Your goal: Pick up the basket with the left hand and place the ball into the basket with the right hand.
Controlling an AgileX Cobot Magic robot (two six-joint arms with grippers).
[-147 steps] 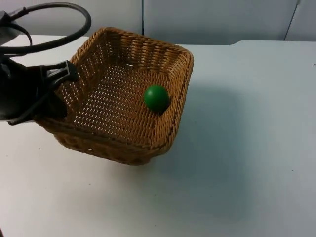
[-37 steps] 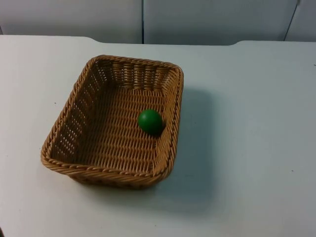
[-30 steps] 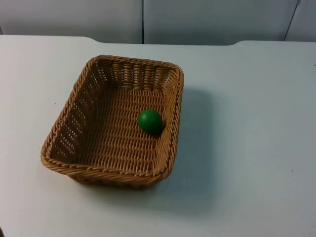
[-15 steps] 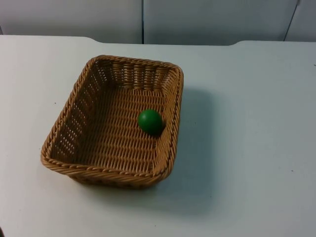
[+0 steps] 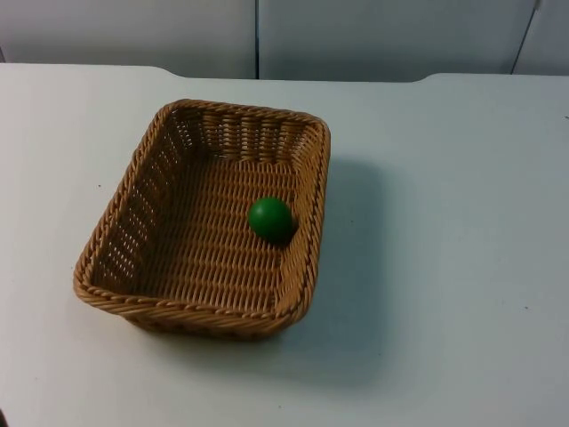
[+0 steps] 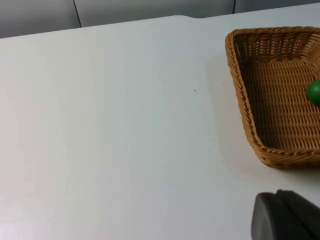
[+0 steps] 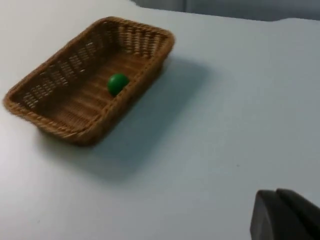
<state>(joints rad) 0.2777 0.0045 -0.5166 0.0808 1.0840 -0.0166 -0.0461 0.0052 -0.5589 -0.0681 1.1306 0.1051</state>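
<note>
Left gripper [image 6: 285, 220], right gripper [image 7: 285, 217] well off basket [image 5: 133, 191], both shut on nothing; ball [image 5: 270, 219] inside

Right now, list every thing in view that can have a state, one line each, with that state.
basket: upright on the table, standing free, ball inside.
ball: resting on the basket floor, against the wall on the right arm's side.
left gripper: off the basket, over bare table beside it, holding nothing.
right gripper: off the basket, over bare table, holding nothing.
table: carries the basket.
</note>
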